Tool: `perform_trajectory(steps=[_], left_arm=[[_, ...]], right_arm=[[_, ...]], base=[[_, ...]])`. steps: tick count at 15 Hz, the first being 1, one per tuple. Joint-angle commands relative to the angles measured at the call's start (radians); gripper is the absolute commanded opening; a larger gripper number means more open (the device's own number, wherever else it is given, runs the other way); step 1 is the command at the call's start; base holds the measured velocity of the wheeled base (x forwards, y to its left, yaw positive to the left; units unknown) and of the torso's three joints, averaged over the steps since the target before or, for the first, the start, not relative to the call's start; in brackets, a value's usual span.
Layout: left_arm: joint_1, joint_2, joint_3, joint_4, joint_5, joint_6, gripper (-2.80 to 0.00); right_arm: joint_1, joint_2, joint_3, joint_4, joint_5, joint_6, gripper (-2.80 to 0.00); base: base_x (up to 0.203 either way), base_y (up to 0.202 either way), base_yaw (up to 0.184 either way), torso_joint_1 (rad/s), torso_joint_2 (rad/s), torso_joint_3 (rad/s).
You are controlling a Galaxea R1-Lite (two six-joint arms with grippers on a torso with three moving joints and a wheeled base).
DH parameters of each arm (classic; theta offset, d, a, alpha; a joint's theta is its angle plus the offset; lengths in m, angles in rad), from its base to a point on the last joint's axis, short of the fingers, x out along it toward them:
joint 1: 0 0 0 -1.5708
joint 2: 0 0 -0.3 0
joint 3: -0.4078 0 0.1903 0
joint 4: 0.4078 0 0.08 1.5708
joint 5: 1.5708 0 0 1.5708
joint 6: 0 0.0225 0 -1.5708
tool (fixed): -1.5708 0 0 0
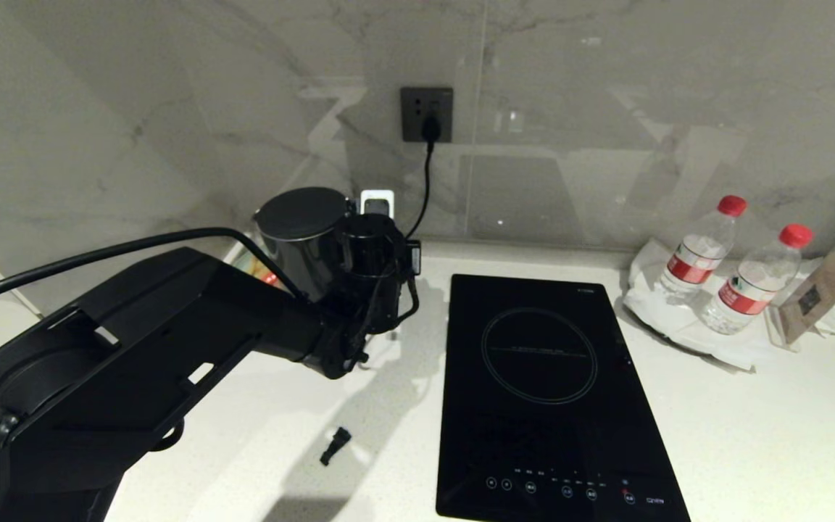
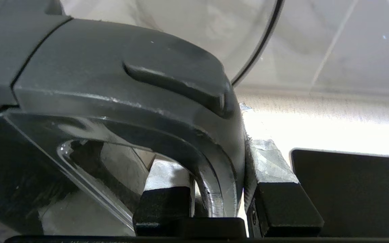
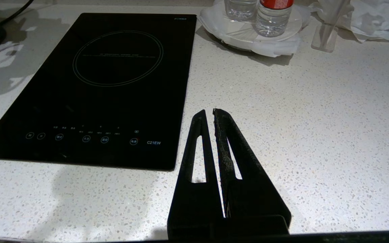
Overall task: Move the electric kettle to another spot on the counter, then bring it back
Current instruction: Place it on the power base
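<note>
The parked right gripper [image 3: 211,113] hangs closed and empty above the counter [image 3: 316,135], near the induction hob [image 1: 541,391]. Farther back, the left gripper [image 2: 219,199] clamps the loop handle [image 2: 214,189] of the electric kettle [image 1: 301,235], which stands upright against the wall, handle toward the hob, below the wall socket [image 1: 426,114].

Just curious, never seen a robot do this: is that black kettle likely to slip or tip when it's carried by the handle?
Possibly. The electric kettle looks glossy, so the handle could slide between the left end effector fingers. Held from one side, it may swing.
</note>
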Motion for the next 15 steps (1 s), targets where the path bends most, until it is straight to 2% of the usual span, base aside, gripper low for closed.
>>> perform_trajectory(steps=[1, 13, 14, 15], left_arm=[[-0.004, 0.001, 0.045, -0.005, 0.0, -0.003, -2.8], [-0.011, -0.012, 0.043, -0.005, 0.009, 0.009, -2.8], [-0.013, -0.012, 0.043, -0.003, 0.009, 0.009, 0.0], [-0.013, -0.011, 0.045, -0.003, 0.009, 0.009, 0.0]], right_arm=[[0.0, 0.0, 0.0, 0.0, 0.001, 0.0, -2.8], [0.0, 0.0, 0.0, 0.0, 0.001, 0.0, -2.8], [0.0, 0.0, 0.0, 0.0, 0.001, 0.0, -2.8], [0.0, 0.0, 0.0, 0.0, 0.001, 0.0, -2.8]], base=[[0.0, 0.0, 0.0, 0.0, 0.0, 0.0], [0.0, 0.0, 0.0, 0.0, 0.0, 0.0], [0.0, 0.0, 0.0, 0.0, 0.0, 0.0], [0.0, 0.0, 0.0, 0.0, 0.0, 0.0]])
